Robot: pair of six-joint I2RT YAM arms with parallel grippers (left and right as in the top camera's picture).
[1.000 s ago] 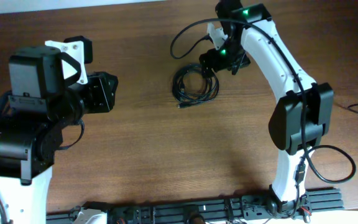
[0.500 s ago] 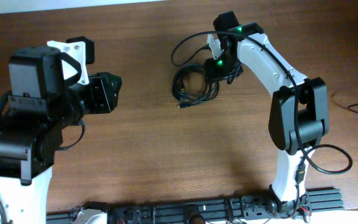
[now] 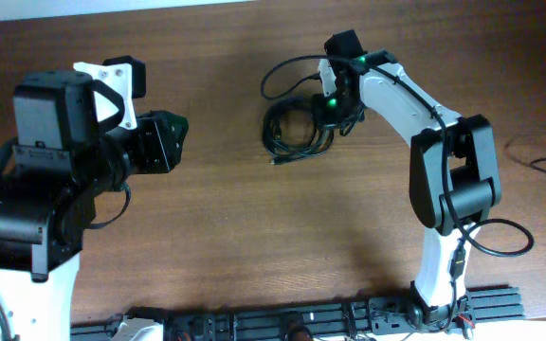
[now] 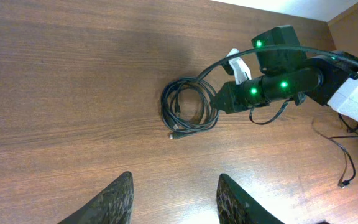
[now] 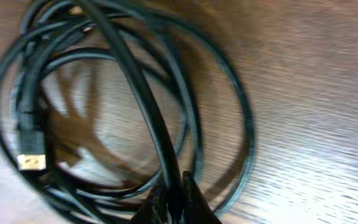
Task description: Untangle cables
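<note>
Looking overhead: cables (image 3: 269,131) are lying mid-table, w/ right gripper (image 3: 335,102) touching the coil's right edge; left gripper (image 3: 167,142) is sitting well apart, leftward. Left wrist: fingers (image 4: 114,199) are spreading wide, coil far ahead. Right wrist: fingertips are pressing together, pinching one strand (image 5: 137,99), coil running fwd-left.

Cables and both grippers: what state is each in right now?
Cables: wound in loose loops, lying on the table, not yet untangled.
Right gripper: shut on one strand of the bundle.
Left gripper: open, empty, off to the side of the bundle.
</note>
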